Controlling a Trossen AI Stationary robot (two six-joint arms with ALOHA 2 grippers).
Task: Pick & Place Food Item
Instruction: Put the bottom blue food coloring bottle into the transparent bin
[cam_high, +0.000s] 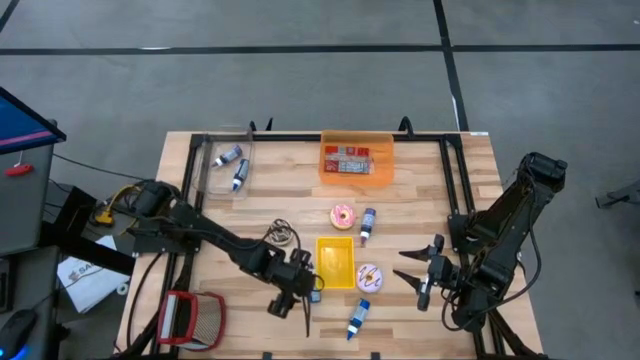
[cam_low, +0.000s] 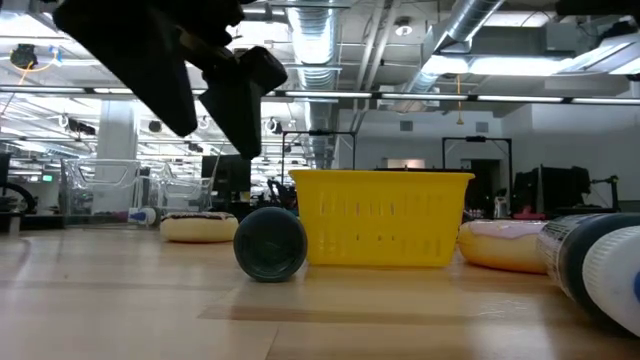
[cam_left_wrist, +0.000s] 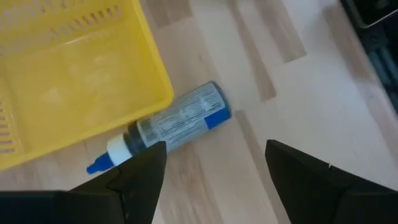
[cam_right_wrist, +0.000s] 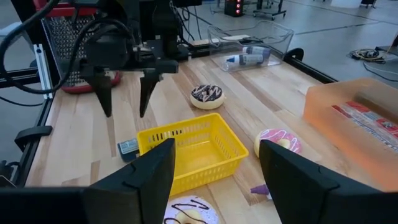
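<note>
A yellow basket (cam_high: 335, 260) stands mid-table, and nothing shows inside it. Around it lie a pink donut (cam_high: 343, 215), a drizzled white donut (cam_high: 369, 277) and a chocolate donut (cam_high: 281, 235). A blue-capped tube (cam_left_wrist: 174, 124) lies on its side against the basket's near left corner. My left gripper (cam_high: 290, 312) hangs open just above the table by that tube, fingers slanting down, touching nothing. My right gripper (cam_high: 408, 268) waits open to the right of the basket, pointing toward it.
Two more tubes (cam_high: 367, 225) (cam_high: 358, 318) lie on the table. At the far edge stand an orange bin (cam_high: 356, 160) of packets and a clear bin (cam_high: 228, 160) with tubes. A red-framed mesh basket (cam_high: 192, 318) sits at the near left corner.
</note>
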